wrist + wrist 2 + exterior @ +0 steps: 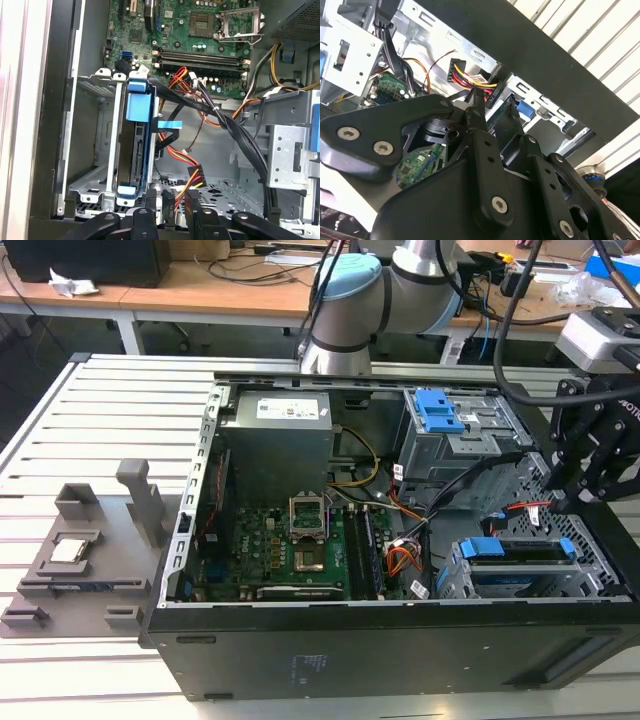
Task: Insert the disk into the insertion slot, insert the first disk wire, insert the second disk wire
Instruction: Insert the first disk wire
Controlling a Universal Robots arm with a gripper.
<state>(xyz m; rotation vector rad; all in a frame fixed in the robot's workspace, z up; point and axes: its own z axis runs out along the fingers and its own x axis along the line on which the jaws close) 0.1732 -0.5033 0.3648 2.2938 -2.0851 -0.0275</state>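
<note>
The disk [520, 568] in its blue carrier lies inside the insertion slot [455, 578], the low grey perforated cage at the exterior view's right end of the open computer case. In the first wrist view the disk [137, 150] stands edge-on inside the slot [92, 145]. The first disk wire [195, 176], red, yellow and black with a dark plug, runs from that plug down between my fingers. My gripper [562, 498] [494, 102] [175, 202] hangs beside the slot, open. The dark plug [456, 70] sits just beyond the fingertips.
A taller grey cage with a blue latch plate [440, 410] stands behind the slot. Thick black cables [235, 130] cross the case floor near the wire. The motherboard [300, 550] and power supply [275, 445] take up the rest of the case. A grey fixture [90, 550] lies outside.
</note>
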